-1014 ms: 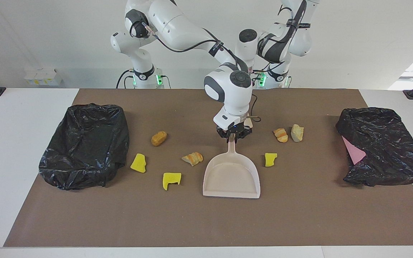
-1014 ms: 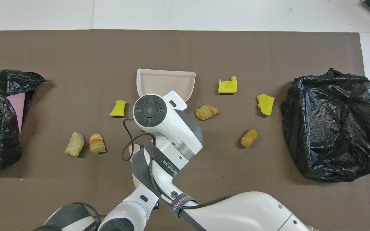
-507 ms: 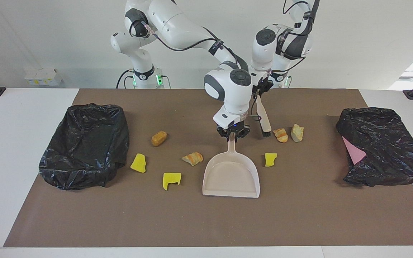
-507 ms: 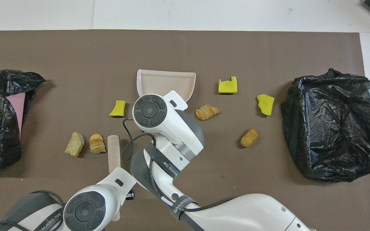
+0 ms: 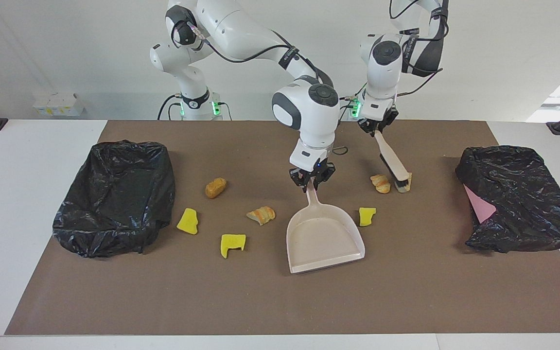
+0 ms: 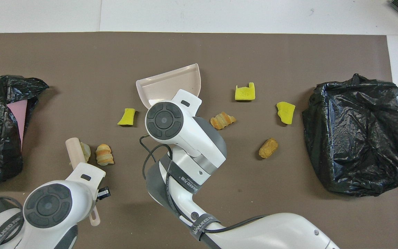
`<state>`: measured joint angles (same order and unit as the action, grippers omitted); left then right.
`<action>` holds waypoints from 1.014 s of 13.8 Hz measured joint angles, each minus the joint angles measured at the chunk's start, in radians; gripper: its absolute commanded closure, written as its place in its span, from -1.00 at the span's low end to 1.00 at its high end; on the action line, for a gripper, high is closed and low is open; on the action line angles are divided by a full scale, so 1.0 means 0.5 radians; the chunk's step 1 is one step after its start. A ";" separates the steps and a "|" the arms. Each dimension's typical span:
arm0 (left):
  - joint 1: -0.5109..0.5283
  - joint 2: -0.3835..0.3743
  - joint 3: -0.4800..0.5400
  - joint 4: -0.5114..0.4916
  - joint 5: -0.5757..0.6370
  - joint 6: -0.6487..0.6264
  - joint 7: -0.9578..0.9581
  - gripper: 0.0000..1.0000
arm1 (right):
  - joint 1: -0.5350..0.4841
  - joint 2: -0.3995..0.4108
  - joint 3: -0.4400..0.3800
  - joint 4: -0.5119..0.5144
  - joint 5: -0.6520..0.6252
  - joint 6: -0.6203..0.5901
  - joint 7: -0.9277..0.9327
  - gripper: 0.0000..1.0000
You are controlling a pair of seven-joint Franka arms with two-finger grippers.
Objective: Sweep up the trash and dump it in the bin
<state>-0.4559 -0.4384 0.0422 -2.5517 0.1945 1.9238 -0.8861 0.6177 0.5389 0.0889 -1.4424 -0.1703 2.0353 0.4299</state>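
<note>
The left gripper [image 5: 376, 127] clamps the brush [image 5: 394, 165], bristles at the pale chunk [image 5: 405, 183] of the trash. The right gripper [image 5: 312, 178] grips the dustpan [image 5: 323, 238] handle (pan flat). Recommended: short, low strokes toward the pan mouth. Remaining scraps lie scattered between the bins [image 5: 114, 197].

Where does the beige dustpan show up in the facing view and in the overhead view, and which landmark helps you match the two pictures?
Facing view: the dustpan lies at mid-table, its handle shut in the right gripper.
Overhead view: the dustpan pokes out above the right arm's wrist; its handle is hidden.
Shared landmark: the small yellow sponge piece beside the pan, toward the left arm's end.
</note>
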 measured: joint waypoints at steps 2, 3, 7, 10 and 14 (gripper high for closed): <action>0.138 0.000 0.001 -0.001 0.008 -0.030 -0.155 1.00 | -0.048 -0.012 -0.005 -0.003 -0.029 0.001 -0.414 1.00; 0.198 -0.001 0.003 -0.007 0.008 -0.038 -0.206 1.00 | -0.085 -0.023 -0.006 -0.003 -0.029 0.001 -0.632 1.00; 0.253 -0.008 -0.002 -0.118 -0.154 -0.034 -0.238 1.00 | -0.196 -0.056 -0.005 -0.010 -0.028 -0.001 -1.380 1.00; 0.211 0.013 -0.019 -0.197 -0.374 0.124 -0.178 1.00 | -0.256 -0.055 -0.004 -0.033 0.028 -0.001 -1.886 1.00; 0.183 0.146 -0.024 -0.151 -0.574 0.372 -0.098 1.00 | -0.299 -0.056 0.002 -0.048 0.067 -0.046 -2.265 1.00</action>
<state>-0.3646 -0.3653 0.0300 -2.6272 -0.0925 2.1098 -0.9349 0.4681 0.5110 0.0900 -1.4664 -0.1367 2.0124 -0.7024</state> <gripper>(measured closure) 0.740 0.670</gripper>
